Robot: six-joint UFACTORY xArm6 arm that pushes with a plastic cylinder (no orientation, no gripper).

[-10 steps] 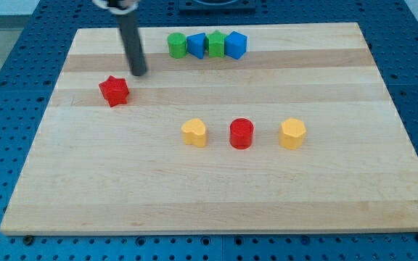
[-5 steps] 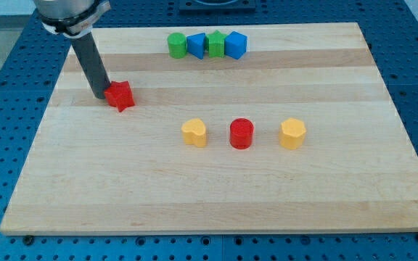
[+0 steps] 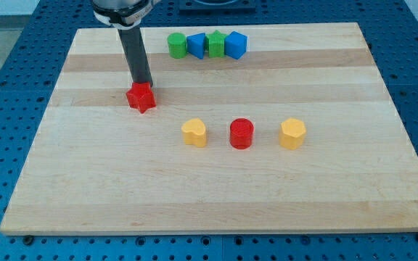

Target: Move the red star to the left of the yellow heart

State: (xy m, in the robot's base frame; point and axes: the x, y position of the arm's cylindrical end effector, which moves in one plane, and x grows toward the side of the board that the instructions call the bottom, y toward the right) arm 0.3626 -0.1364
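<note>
The red star (image 3: 141, 98) lies on the wooden board (image 3: 216, 188), left of centre. My tip (image 3: 144, 83) touches the star's top edge, with the rod rising toward the view's top. The yellow heart (image 3: 194, 133) sits below and to the right of the star, about a block's width apart from it.
A red cylinder (image 3: 242, 133) and a yellow hexagon block (image 3: 292, 133) stand in a row right of the heart. Near the top edge is a row of a green cylinder (image 3: 176, 44), a blue block (image 3: 195, 45), a green block (image 3: 215, 43) and a blue block (image 3: 236, 45).
My tip swung from above the star to its left side, then pushed it right and slightly down toward the heart; the tip now sits at the star's top.
</note>
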